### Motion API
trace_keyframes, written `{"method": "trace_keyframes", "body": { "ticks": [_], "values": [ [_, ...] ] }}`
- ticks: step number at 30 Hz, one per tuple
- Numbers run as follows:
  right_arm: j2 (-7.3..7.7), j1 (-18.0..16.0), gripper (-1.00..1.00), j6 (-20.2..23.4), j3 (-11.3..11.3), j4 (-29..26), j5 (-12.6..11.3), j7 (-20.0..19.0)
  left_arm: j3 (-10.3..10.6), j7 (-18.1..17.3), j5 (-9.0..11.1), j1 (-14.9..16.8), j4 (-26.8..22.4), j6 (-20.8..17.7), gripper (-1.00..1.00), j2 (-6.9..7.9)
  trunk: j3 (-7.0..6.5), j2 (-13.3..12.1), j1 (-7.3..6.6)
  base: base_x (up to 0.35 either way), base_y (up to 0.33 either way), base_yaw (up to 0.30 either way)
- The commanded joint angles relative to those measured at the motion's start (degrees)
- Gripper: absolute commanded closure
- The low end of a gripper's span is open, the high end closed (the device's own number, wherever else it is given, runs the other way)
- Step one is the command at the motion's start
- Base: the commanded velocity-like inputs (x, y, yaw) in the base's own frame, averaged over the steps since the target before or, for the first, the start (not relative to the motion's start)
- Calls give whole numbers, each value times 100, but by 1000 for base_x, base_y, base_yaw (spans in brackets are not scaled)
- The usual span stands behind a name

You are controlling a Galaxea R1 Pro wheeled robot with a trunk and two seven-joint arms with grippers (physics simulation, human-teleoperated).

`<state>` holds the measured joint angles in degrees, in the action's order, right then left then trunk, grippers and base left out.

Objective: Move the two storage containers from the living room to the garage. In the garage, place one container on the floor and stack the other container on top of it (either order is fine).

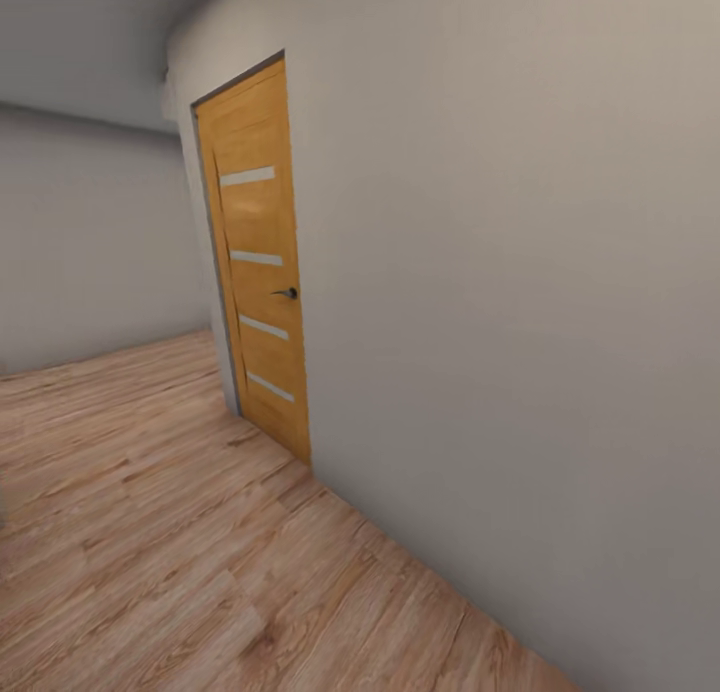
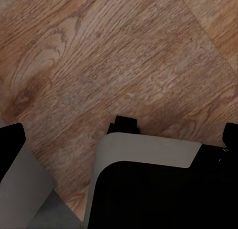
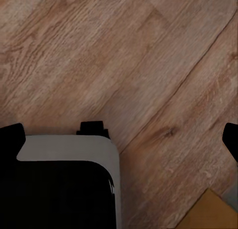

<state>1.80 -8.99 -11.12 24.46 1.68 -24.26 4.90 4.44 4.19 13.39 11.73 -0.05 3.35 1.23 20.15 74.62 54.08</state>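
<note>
The two storage containers and the garage are out of view. I am over light wood-plank flooring (image 1: pixel 150 532). In the left wrist view my left gripper (image 2: pixel 119 144) is open, its black fingertips (image 2: pixel 11 144) wide apart at the picture's edges, with nothing held; the floor and my own grey-and-black base (image 2: pixel 148 189) lie beneath. My right gripper (image 3: pixel 119 140) is likewise open and empty, its fingertips (image 3: pixel 11 135) spread over the planks and the base (image 3: pixel 64 184).
A pale grey wall (image 1: pixel 520 322) runs close along my right side. In it is a shut orange wooden door (image 1: pixel 258 262) with pale horizontal strips and a dark handle (image 1: pixel 288 293). Another wall (image 1: pixel 90 252) closes the far left. Open plank floor stretches left and ahead.
</note>
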Motion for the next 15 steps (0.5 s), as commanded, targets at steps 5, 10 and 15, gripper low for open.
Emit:
{"method": "trace_keyframes", "body": {
  "ticks": [5, 10, 15],
  "values": [
    [-15, -6, -100, -30, 50, 19, -38, 2, 48, 11, 49, 5, 5, 17, -100, 0, -10, 3, 3, 315, 0, 269],
    [-19, -6, -100, -30, 50, 18, -36, 2, 44, 11, 49, 5, 5, 17, -100, 0, -26, 3, 3, 307, 0, 268],
    [-14, -6, -100, -30, 50, 16, -35, 2, 44, 11, 49, 5, 5, 17, -100, 0, -41, 3, 3, 267, 0, 268]
  ]
}}
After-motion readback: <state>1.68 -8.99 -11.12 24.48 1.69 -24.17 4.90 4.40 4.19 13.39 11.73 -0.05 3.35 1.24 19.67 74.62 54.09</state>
